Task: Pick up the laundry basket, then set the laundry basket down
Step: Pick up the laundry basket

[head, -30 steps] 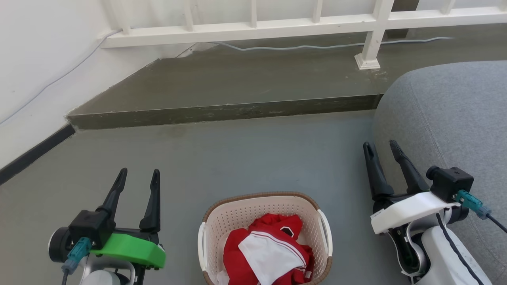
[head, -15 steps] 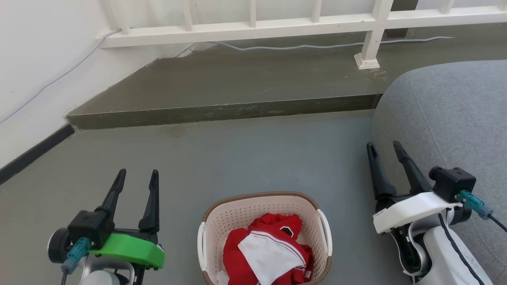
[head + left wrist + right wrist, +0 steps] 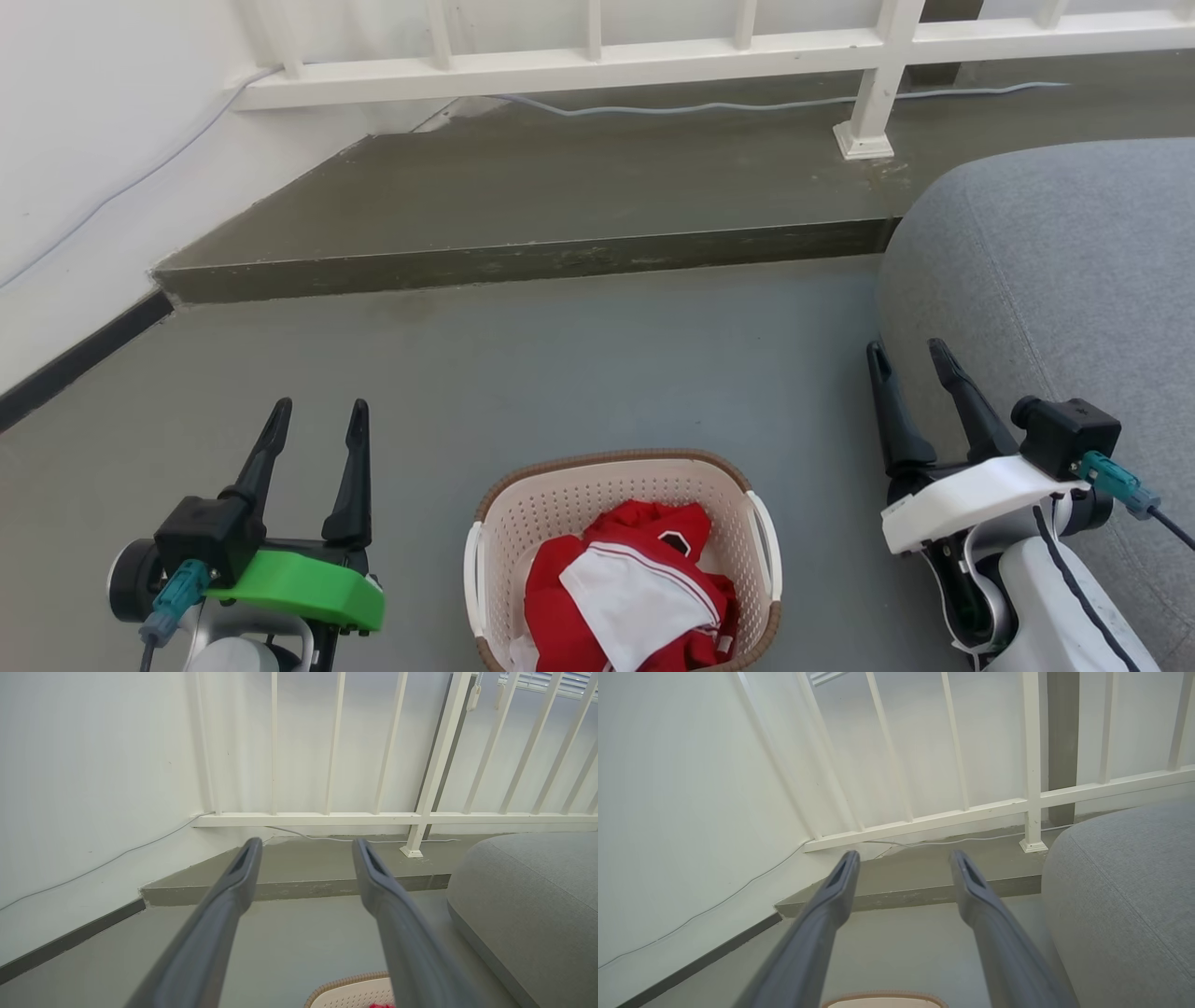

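Head view: the laundry basket (image 3: 597,499) sits on the grey floor (image 3: 579,373) at the bottom centre, its lower edge cut off by the frame, with red and white clothes (image 3: 635,597) heaped inside. The left gripper (image 3: 319,411) hovers to the basket's left, fingers spread and holding nothing, clear of the near white handle (image 3: 473,579). The right gripper (image 3: 906,350) hovers to the basket's right, likewise spread and empty, its fingers in front of the edge of a grey cushion (image 3: 1055,280). Neither gripper touches the basket. Beyond lie a raised concrete step (image 3: 523,196), a white railing (image 3: 597,65) and a pale cable (image 3: 691,109) running along the step. Left wrist view: the left gripper (image 3: 307,844) points over bare floor toward the step, its two dark fingers (image 3: 224,914) well apart with nothing between them; a piece of the basket's brown braided rim (image 3: 348,982) and perforated cream wall shows at the bottom edge, just beside the right-hand finger in this view. The cushion (image 3: 537,896) lies at the right. Right wrist view: the right gripper (image 3: 904,856) is also parted and empty, aimed at the step and railing; the basket's brown rim (image 3: 885,997) peeks in at the bottom edge between the finger bases, and the cushion (image 3: 1125,896) rises close at the right.
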{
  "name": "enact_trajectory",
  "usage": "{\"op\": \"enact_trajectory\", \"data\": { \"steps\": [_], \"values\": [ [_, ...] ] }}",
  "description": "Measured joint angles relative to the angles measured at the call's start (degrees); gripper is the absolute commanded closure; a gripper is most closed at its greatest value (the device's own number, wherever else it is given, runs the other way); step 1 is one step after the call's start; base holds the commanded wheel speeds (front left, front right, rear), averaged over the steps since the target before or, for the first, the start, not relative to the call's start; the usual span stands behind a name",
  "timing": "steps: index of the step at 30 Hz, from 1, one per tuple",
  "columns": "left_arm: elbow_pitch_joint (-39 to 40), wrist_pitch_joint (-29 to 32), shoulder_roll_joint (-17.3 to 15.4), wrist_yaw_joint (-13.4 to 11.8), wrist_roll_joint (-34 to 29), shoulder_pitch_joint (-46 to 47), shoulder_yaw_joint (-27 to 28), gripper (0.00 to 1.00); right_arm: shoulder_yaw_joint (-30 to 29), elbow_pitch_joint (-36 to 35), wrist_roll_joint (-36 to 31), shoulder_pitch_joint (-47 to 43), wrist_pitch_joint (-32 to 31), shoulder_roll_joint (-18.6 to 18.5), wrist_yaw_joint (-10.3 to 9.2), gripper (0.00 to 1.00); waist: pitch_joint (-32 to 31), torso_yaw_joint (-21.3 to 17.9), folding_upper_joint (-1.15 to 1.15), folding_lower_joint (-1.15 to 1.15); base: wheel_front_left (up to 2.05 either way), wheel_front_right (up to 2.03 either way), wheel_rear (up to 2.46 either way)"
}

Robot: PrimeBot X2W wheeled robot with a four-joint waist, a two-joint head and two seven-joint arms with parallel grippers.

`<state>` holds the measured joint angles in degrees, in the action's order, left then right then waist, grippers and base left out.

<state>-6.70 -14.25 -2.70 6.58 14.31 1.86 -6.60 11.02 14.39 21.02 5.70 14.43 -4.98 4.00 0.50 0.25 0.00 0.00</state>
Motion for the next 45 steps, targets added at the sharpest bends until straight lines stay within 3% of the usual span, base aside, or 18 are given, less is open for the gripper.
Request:
{"op": "enact_trajectory", "data": {
  "steps": [17,38,45],
  "values": [
    [-2.35,-0.01,0.11,0.04,1.65,2.38,-0.38,0.00,-1.52,2.71,-0.30,1.19,0.00,0.13,0.02,0.00,6.59,-1.23,0.00,0.00,0.00,0.00,0.00],
    [-16.26,-0.16,0.44,0.49,2.16,15.47,-4.85,0.00,-1.58,13.33,0.22,11.71,0.00,0.55,0.78,0.00,23.16,-1.87,0.00,0.01,0.00,0.00,0.00],
    [-22.42,0.69,0.63,0.55,5.08,20.89,-5.46,0.00,-0.68,18.00,0.58,16.77,-0.21,0.62,1.49,0.00,28.87,-1.52,0.00,0.01,0.00,0.00,0.00]
  ]
}}
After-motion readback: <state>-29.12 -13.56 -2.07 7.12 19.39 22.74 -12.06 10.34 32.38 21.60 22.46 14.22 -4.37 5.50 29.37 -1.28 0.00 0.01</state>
